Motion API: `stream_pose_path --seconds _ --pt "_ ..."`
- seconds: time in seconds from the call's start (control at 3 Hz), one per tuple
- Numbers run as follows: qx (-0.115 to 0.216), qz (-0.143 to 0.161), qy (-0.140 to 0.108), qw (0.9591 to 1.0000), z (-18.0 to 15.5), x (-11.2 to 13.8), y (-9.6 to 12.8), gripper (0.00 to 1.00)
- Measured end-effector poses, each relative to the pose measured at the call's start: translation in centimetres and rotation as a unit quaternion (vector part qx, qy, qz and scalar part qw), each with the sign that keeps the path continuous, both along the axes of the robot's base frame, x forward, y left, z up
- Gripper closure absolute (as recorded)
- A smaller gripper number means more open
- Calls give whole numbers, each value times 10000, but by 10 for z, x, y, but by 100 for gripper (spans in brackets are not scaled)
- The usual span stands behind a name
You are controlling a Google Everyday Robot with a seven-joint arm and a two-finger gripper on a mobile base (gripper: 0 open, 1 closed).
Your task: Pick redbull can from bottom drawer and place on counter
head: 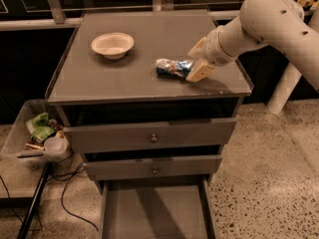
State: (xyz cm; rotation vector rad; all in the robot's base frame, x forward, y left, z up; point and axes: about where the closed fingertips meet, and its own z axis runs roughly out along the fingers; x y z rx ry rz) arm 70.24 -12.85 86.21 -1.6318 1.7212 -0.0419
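Note:
The redbull can (172, 67), blue and silver, lies on its side on the counter (129, 78), right of centre. My gripper (193, 63) is at the can's right end, low over the counter. Its two cream fingers (200, 71) stand one on each side of that end, spread much wider than the can, so it is open. The bottom drawer (154, 213) is pulled out below, and its plain grey floor shows nothing on it. The arm reaches in from the upper right.
A white bowl (112, 45) sits on the counter's back left. The two knobbed upper drawers (152, 138) are slightly ajar. A clear bin (35, 133) of trash stands on the floor to the left, with cables beside it. A white post (286, 83) stands at the right.

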Motion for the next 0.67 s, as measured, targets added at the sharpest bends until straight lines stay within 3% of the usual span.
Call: stream_pose_path --seconds 0.33,0.67 --pt "0 1 1 10000 0 0 0 0" --pt "0 1 1 10000 0 0 0 0"
